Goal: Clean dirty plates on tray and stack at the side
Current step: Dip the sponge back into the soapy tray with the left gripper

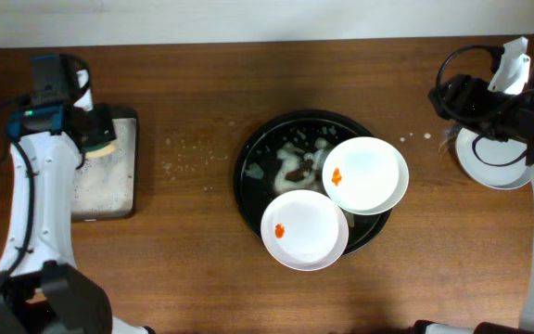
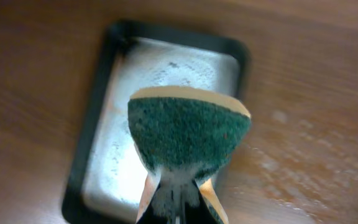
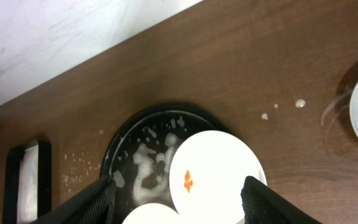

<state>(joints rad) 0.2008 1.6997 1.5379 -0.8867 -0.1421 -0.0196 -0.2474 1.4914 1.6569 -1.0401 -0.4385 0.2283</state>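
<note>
The large round black tray (image 1: 258, 181) sits mid-table with white foam on it. Two white plates with orange smears lie on it: one at the upper right (image 1: 366, 175), one at the lower middle (image 1: 304, 230). A third white plate (image 1: 483, 165) lies on the table at the far right, partly under my right arm. My left gripper (image 1: 95, 139) is shut on a green and yellow sponge (image 2: 188, 134) above the small rectangular tray. My right gripper (image 3: 179, 199) is open and empty, high above the table to the right of the round tray (image 3: 129, 146).
A small rectangular black tray (image 1: 109, 190) with soapy water lies at the left, also in the left wrist view (image 2: 166, 68). Water droplets (image 1: 188, 158) dot the wood between the two trays. The table's far edge meets a white wall.
</note>
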